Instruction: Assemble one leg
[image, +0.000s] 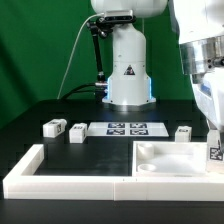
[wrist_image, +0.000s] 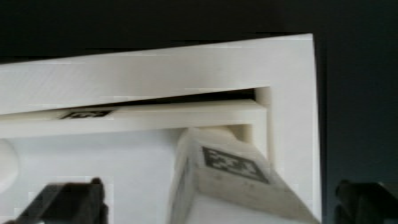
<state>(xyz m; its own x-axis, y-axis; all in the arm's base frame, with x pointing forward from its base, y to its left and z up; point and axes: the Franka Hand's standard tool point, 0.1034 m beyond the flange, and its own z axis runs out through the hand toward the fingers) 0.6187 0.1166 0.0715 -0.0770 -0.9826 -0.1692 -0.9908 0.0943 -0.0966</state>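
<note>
Evidently the small white plastic tagged leg (wrist_image: 228, 160) sits between the wide-open, empty gripper (wrist_image: 214, 205); light, rigid, smooth-sided: grasp its flat flanks.

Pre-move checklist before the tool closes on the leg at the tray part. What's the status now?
1. Tool open: ok. The fingers stand wide apart.
2. Leg between the fingers: ok, with a gap on each side.
3. Leg square to the fingers: not ok. It looks tilted in the wrist view.
4. Leg seated in the square part: cannot tell. It sits at the part's corner, but the contact is hidden.
5. Spare legs clear of the tool: ok.
6. Rail clear of the tool: ok.
</note>
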